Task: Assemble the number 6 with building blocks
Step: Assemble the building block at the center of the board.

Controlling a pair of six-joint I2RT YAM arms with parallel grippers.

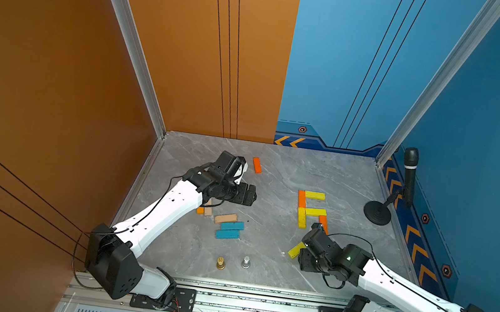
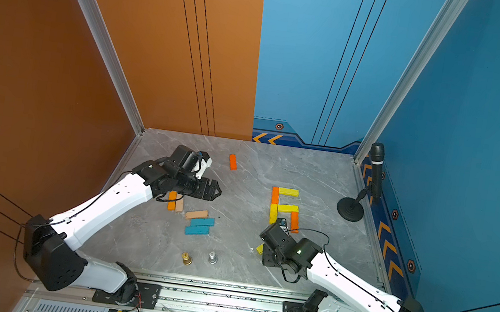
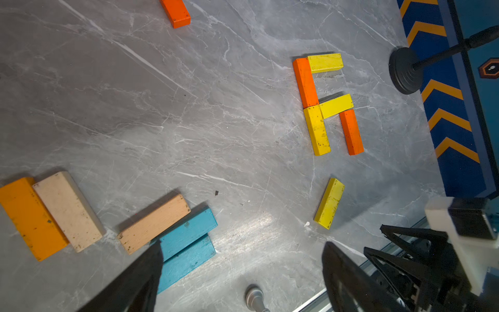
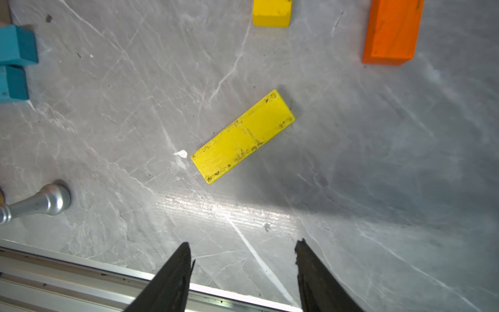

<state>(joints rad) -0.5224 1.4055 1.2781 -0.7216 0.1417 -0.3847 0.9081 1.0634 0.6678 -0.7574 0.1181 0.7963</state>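
My left gripper [image 3: 243,256] has its fingers spread wide and holds nothing. The spare blocks [image 3: 154,224], orange, tan and teal, lie flat along the lower left of its wrist view. The right gripper [image 4: 244,243] is parted and empty too, and a loose yellow block [image 4: 243,136] lies flat mid-frame beyond its tips, untouched. In both top views the part-built figure [image 1: 315,212] of orange and yellow blocks sits right of centre.
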